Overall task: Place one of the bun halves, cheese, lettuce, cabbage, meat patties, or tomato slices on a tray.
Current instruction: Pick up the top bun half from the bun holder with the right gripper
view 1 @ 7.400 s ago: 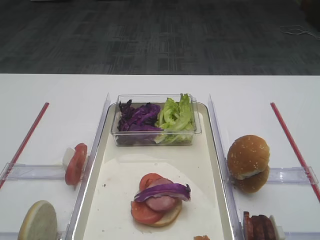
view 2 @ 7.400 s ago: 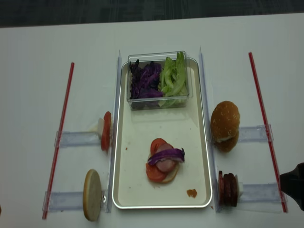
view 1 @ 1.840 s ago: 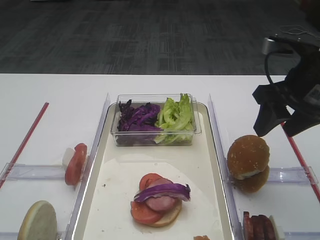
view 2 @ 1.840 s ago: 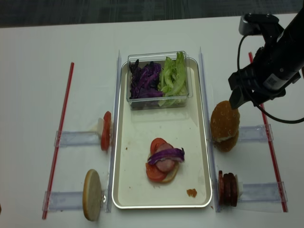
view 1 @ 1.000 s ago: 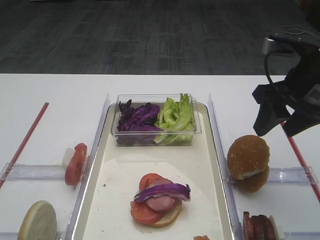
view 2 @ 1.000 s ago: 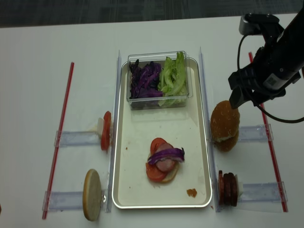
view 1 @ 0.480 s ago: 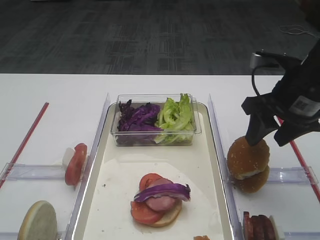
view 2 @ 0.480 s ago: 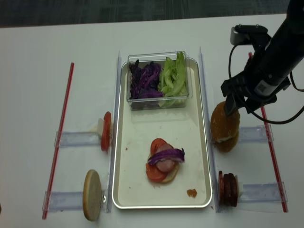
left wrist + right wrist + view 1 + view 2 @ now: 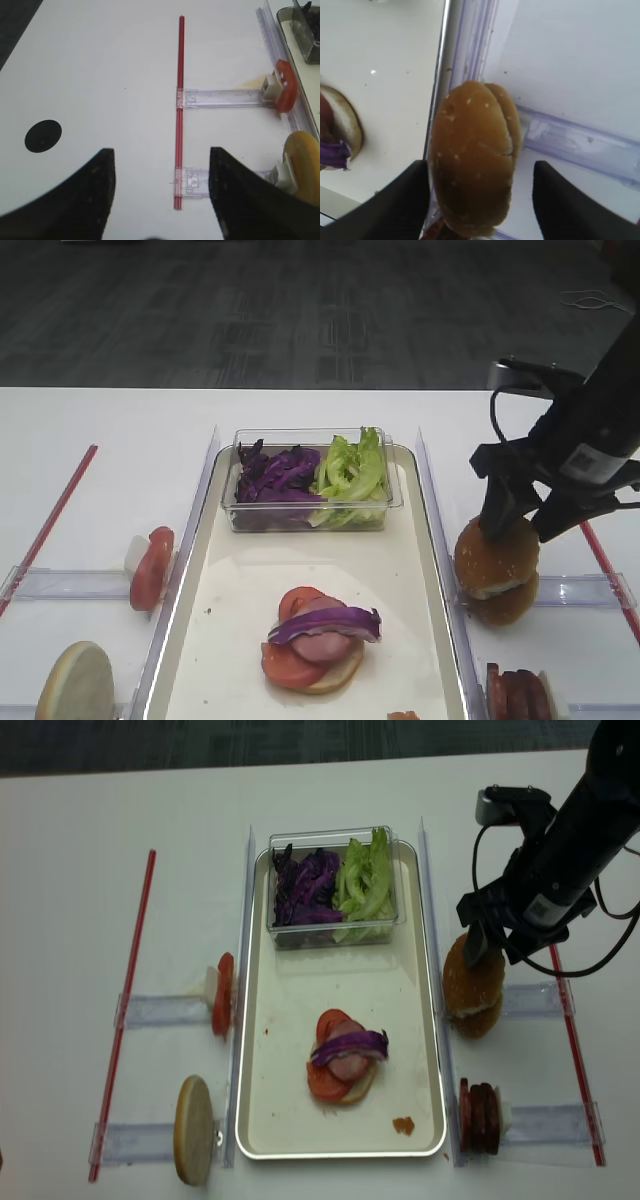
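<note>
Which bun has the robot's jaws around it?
The seeded brown bun right of the tray. The pale seedless bun half on the left stands alone.

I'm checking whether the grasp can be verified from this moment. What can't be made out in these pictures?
- Contact: right gripper straddles the bun halves with open jaws; the wrist view doesn't settle touch.
- Left gripper: absent from both high views.
- Meat patties: cut by the high view's bottom edge.
- Cheese: none identifiable.
</note>
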{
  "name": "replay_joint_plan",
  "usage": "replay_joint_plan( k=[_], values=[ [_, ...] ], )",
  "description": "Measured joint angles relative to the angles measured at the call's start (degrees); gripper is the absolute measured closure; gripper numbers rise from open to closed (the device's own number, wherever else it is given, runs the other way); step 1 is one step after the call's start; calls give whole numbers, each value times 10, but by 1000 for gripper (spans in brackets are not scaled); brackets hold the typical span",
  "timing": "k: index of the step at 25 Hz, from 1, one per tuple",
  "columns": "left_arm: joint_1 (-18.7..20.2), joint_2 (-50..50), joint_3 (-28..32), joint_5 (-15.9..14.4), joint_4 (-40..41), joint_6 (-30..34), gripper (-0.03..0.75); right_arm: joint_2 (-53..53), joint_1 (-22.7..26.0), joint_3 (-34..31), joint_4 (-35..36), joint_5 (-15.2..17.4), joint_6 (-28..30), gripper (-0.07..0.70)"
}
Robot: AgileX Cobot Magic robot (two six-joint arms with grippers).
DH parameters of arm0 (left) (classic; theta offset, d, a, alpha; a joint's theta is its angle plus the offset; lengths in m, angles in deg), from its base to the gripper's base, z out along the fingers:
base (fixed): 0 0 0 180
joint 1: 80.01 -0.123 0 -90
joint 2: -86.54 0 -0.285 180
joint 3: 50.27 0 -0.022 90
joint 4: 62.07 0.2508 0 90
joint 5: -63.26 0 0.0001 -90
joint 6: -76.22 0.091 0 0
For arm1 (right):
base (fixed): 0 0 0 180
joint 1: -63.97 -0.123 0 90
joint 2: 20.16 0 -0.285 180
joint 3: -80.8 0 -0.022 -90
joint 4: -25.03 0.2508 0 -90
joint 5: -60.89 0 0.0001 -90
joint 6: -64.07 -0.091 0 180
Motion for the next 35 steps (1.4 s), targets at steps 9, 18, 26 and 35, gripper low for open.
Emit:
replay_joint_plan(
  k=[9,18,26,35],
  values=[
    [0,0,0,0,0,0,323,2,0,0,20,0,12,207],
    [0,0,0,0,0,0,323,2,0,1,26,9,13,275],
    [0,0,0,0,0,0,323,2,0,1,27,17,13,335],
    [0,0,0,0,0,0,323,2,0,1,27,27,13,378]
  ],
)
